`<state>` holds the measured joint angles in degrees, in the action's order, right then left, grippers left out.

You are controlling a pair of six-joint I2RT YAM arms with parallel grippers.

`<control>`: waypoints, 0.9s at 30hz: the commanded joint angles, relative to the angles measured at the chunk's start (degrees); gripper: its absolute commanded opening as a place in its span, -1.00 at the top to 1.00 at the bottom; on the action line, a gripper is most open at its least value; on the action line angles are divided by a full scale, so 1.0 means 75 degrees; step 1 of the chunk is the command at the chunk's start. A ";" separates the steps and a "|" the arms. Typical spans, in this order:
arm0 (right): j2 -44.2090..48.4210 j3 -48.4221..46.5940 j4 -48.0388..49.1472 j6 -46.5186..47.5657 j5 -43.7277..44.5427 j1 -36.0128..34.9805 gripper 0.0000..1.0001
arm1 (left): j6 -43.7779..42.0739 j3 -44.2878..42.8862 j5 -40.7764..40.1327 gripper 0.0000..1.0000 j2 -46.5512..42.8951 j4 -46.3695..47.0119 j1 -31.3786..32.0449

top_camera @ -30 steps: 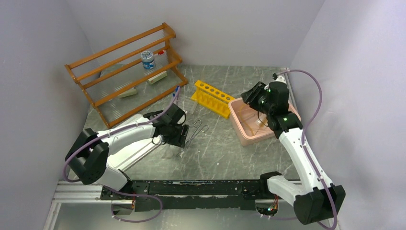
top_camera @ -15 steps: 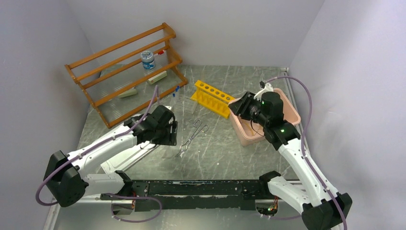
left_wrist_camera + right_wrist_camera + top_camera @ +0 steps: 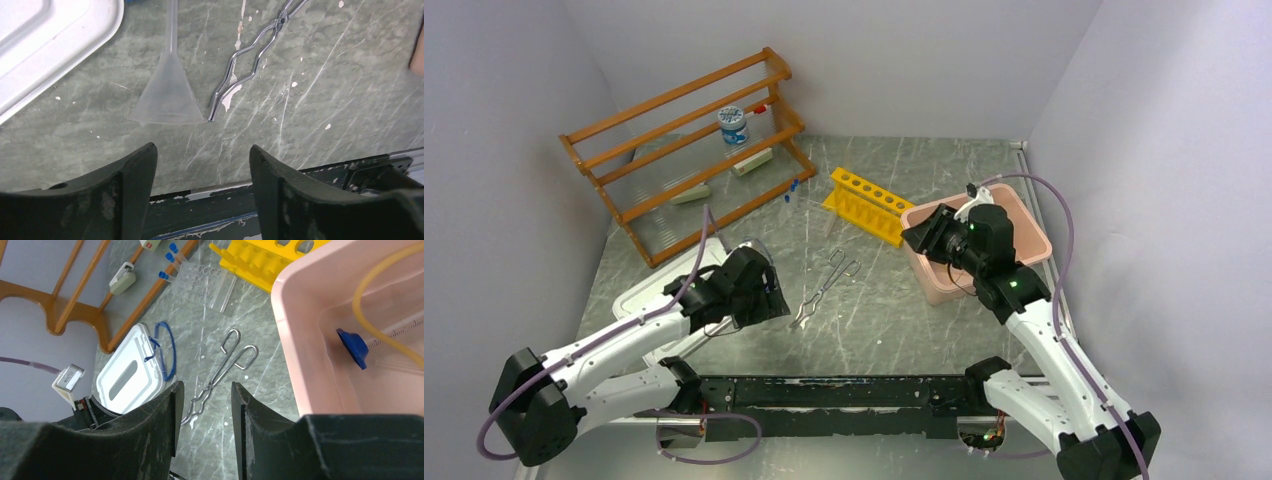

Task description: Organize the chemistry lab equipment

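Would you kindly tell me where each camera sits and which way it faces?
Top external: above and behind the bases, looking down on the table; left arm and right arm both show.
Left wrist: low over the table, looking down at the tongs and clear funnel; open left pincer at bottom.
Right wrist: beside the pink bin, facing the wooden rack; open right pincer at bottom.
Shared: all three show the tongs.

Pink tub [image 3: 292,347], yellow rack [image 3: 250,259], silver tongs [image 3: 277,25], grey-green table [image 3: 330,105] veined with white.
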<state>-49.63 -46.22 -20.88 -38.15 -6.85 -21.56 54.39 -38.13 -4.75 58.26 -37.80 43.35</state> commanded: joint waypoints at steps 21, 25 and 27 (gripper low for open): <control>0.0210 0.0105 0.0180 -0.0048 0.0423 -0.0081 0.14 | 0.1272 0.0505 -0.1614 0.10 0.0662 0.1462 0.0054; 0.0108 0.0183 0.0506 0.0023 0.0594 -0.0080 0.14 | 0.0951 0.0866 -0.1530 0.27 0.0863 0.2050 0.0055; -0.0029 0.0013 0.0383 0.0001 0.0674 -0.0081 0.14 | 0.0992 0.0885 -0.1617 0.29 0.1081 0.1996 0.0056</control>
<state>-48.58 -45.60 -19.55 -38.54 -3.77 -21.78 63.79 -32.82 -14.48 64.20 -26.28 43.35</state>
